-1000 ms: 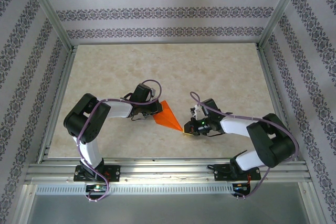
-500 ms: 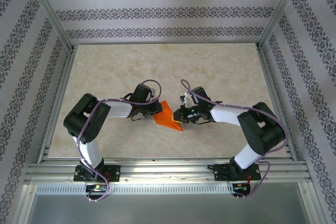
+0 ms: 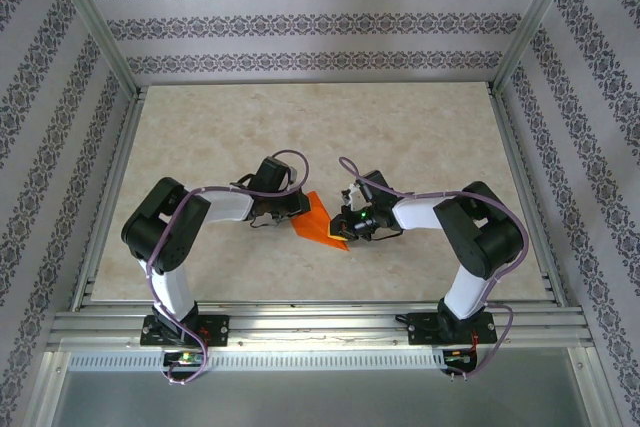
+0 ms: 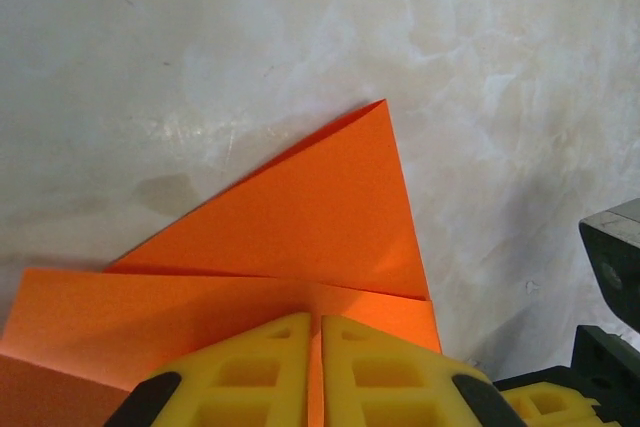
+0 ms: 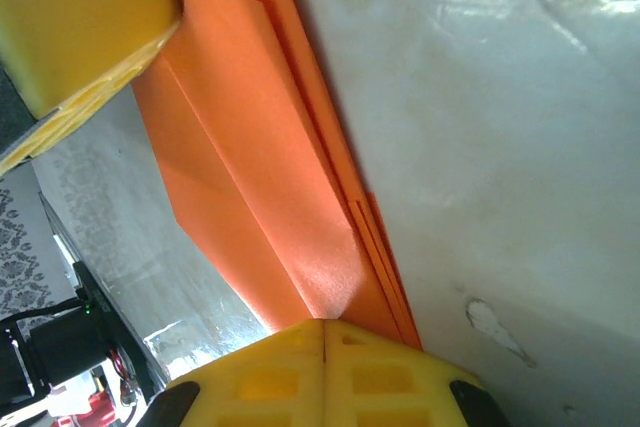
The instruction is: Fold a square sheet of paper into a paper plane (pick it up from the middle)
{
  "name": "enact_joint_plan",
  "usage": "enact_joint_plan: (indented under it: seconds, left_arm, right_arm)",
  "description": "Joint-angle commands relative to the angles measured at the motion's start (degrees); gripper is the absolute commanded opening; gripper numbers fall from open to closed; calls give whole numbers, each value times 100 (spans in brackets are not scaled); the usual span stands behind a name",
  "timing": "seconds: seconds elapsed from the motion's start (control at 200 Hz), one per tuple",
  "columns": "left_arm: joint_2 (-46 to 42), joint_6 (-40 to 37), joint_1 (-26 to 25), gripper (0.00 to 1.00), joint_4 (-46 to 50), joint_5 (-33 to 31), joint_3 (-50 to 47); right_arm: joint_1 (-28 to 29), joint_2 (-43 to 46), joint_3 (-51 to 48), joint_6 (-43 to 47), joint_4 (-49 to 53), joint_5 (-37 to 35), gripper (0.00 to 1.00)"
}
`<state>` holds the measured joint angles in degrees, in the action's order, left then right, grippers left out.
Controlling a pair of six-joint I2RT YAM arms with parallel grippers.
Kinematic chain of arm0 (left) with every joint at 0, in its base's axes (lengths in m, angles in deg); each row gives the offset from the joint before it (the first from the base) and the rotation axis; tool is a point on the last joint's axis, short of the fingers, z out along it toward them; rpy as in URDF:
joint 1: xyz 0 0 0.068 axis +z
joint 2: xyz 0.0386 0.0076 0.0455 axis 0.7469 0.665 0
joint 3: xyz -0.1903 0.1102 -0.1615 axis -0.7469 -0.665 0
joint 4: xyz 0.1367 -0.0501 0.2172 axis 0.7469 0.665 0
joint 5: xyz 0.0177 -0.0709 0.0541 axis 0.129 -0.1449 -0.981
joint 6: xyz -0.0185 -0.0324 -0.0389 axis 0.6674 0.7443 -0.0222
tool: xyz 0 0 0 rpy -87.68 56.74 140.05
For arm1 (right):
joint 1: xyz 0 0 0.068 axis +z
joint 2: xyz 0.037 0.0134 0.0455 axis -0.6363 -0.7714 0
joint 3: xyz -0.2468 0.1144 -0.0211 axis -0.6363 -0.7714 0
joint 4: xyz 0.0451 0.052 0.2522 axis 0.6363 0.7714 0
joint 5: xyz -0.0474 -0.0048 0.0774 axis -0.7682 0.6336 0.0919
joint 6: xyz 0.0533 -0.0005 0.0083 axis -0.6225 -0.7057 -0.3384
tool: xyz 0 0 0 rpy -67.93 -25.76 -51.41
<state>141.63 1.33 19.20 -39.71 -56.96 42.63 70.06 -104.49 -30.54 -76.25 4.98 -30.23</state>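
Observation:
The orange sheet of paper, folded into layered flaps, lies on the table between both arms. My left gripper holds its left side. In the left wrist view the yellow fingers stand almost together at the left gripper, and the paper runs into the thin slit between them. My right gripper is at the paper's right end. Its jaws are pressed tight together where the stacked paper edges meet them. The left gripper's yellow finger shows at the upper left there.
The marbled beige table stretches far beyond the arms, bounded by aluminium frame rails in front and posts at the sides. The two grippers are about a hand's width apart. The right gripper's black body shows at the left wrist view's right edge.
My right gripper has swept left and up toward the left gripper, but the paper's pointed end has stayed about where it was, so the paper looks about as long as before. The left arm has stayed in place.

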Motion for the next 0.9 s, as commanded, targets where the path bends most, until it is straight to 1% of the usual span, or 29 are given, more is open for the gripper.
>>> enact_joint_plan:
  seconds: [0.0, 0.17, 0.275, 0.345, 0.425, 0.575, 0.799, 0.899]
  left_arm:
    - [-361, -235, -60, 13, 604, -179, 219]
    - [-494, -74, -216, 12, 427, -161, 96]
    - [-231, 134, -243, 10, -134, -5, -83]
    - [-26, 118, -243, 9, -208, 68, -37]
    - [48, 82, -219, 9, -113, -179, -59]
    - [57, 177, 59, 9, -518, -273, -391]
    - [34, -30, 552, 12, -432, -108, -477]
    - [45, -146, 692, 12, -436, 9, -460]
  right_arm:
    - [34, -173, -188, 71, 240, -246, 0]
    - [22, -55, -215, 68, 247, -329, 0]
    - [22, -36, -205, 94, 258, -342, 0]
    - [22, -36, -228, 99, 263, -351, 0]
    - [22, -36, -258, 129, 291, -385, 0]
    - [19, -62, -241, 234, 419, -444, 0]
    - [13, -45, -267, 374, 575, -536, 0]
    - [13, -52, -285, 385, 574, -528, 0]
